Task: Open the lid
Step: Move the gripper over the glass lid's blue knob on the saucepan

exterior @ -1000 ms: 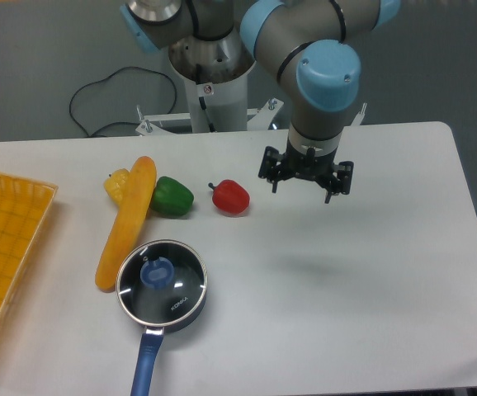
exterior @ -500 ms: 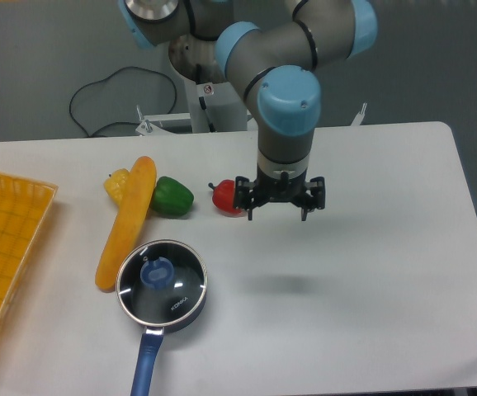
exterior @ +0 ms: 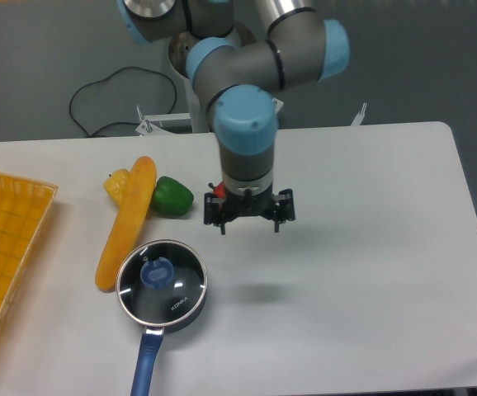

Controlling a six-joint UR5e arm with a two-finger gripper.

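1. Sitting flat on the saucepan (exterior: pixel 162 299) near the front left of the table (exterior: pixel 370 247): the lid (exterior: pixel 161 280), a clear glass disc with a thin metal rim, seating evenly all round as far as can be told.
2. Hanging in the air above the table, up and to the right of the lid and apart from it: the gripper (exterior: pixel 248 219), fingers spread and holding nothing.
3. Probably handling as stiff, fairly light but brittle (glass, so no knocking or dropping), with a smooth face offering no purchase.
4. Looking like the only sensible place to take hold: the blue knob (exterior: pixel 156 271) at the centre, small and raised, suiting a pinch from directly above.
5. Judging a straight upward lift safest, since a tilted pull risks dragging the rim against the saucepan or nudging its blue handle (exterior: pixel 145 363).
6. Lying close on the left and behind: a carrot (exterior: pixel 128 221) and a green pepper (exterior: pixel 172 197), worth avoiding when coming down.
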